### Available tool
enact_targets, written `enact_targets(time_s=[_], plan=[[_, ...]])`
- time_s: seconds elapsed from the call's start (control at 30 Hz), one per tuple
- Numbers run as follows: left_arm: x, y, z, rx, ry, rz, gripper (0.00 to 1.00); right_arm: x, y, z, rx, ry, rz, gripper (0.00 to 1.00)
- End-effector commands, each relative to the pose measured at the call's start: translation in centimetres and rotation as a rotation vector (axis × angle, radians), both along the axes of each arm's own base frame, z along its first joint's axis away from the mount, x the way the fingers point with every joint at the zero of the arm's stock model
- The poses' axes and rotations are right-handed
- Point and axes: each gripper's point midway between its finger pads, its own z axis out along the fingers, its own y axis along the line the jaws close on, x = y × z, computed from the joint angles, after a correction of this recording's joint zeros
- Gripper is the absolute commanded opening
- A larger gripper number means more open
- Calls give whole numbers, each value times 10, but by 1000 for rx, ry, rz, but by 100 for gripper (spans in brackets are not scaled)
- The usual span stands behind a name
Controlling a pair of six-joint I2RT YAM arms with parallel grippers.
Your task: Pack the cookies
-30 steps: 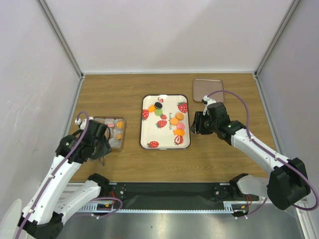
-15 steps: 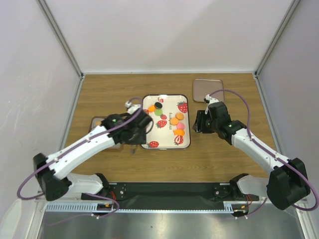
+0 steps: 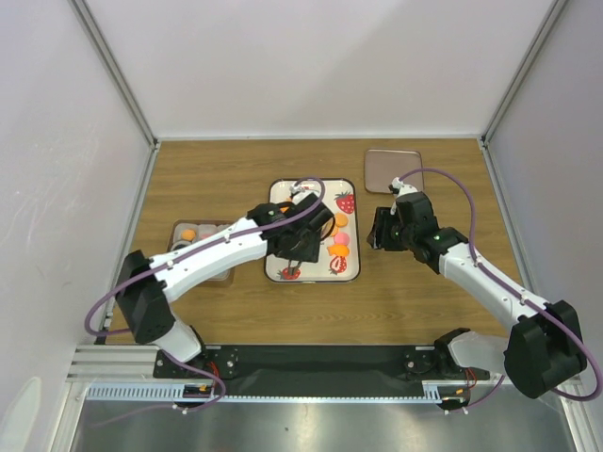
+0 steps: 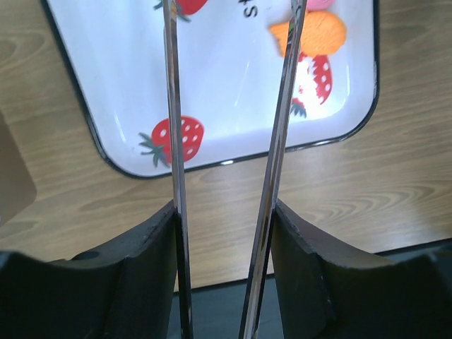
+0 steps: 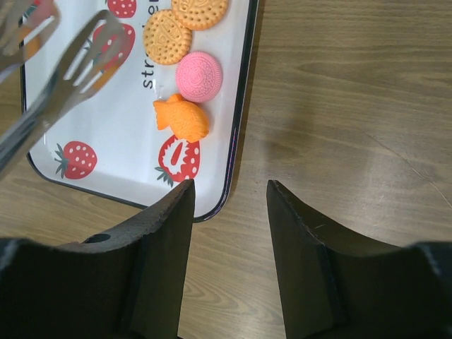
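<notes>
Cookies [image 5: 198, 76] lie mostly on the right side of the tray [image 5: 123, 138]; at least one shows in the box [image 3: 177, 228] at the bench's [image 5: 339, 106] left. The left gripper [image 4: 224, 212], clamped on tongs [image 4: 173, 127] whose blades stand apart, hovers over the tray's near end. This looks like the pick-up step. Next, the blades must straddle one cookie and squeeze. The right gripper [image 5: 229, 187] hangs empty, jaws apart, beside the tray.

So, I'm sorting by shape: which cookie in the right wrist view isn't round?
The orange fish-shaped cookie beside the pink cookie; the others there are round.
</notes>
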Motion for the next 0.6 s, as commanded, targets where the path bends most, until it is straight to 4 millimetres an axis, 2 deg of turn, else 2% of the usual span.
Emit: enact_targets(time_s=[0.0,0.27,0.57], plan=[[17,-25,14,-42,-44,-56,55,7,-1,22,14,-57,-10,51],[29,-38,-8,-30,-7,-79,55,6,-1,25,21,-65,-7,51],[37,-40,-22,-20,14,-77,55,5,0,27,27,-69,-2,51]])
